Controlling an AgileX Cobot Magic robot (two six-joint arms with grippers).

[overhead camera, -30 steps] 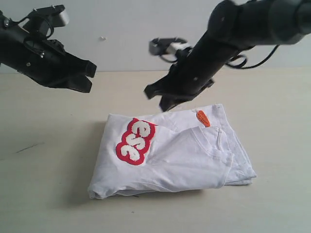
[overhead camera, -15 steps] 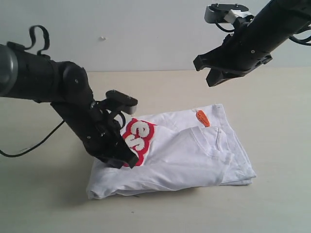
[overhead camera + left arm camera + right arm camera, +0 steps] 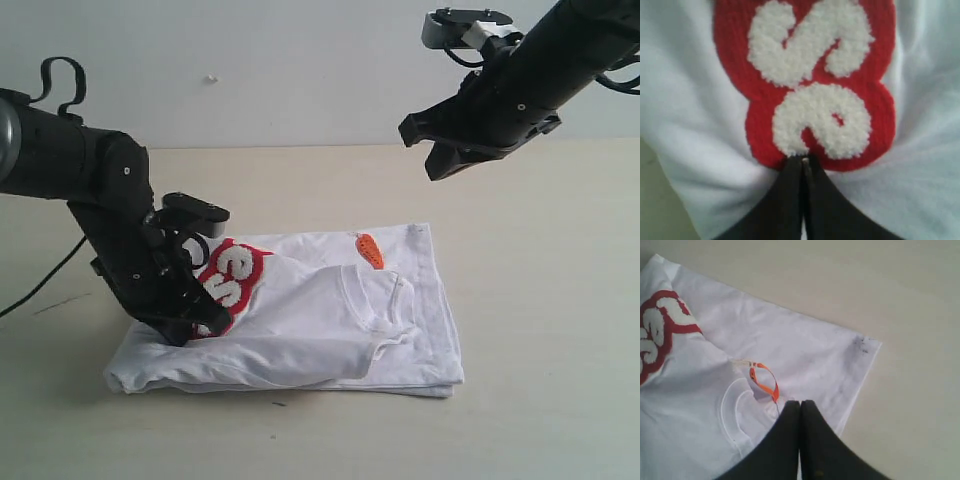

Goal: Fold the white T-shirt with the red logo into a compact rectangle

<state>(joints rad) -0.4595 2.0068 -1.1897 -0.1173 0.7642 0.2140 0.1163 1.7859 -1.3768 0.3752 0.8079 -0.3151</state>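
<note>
The white T-shirt (image 3: 330, 335) lies folded into a rough rectangle on the table, its collar (image 3: 378, 300) and orange neck tag (image 3: 369, 250) facing up. Part of the red logo (image 3: 232, 280) shows on the shirt's left half. My left gripper (image 3: 195, 325) is shut, and its tips (image 3: 802, 160) press down on the fabric at the rim of the red logo (image 3: 815, 85). My right gripper (image 3: 438, 168) is shut and empty, raised well above the table behind the shirt's right side. In the right wrist view the gripper (image 3: 800, 403) hovers over the collar near the orange tag (image 3: 765, 380).
The beige table (image 3: 540, 300) stretches bare to the right of and in front of the shirt. A pale wall (image 3: 300, 70) rises behind it. The left arm's black cable (image 3: 40, 285) trails over the table at the far left.
The whole shirt has slid to the left with my left gripper pressed on it by the logo. The right arm has moved up and to the right.
</note>
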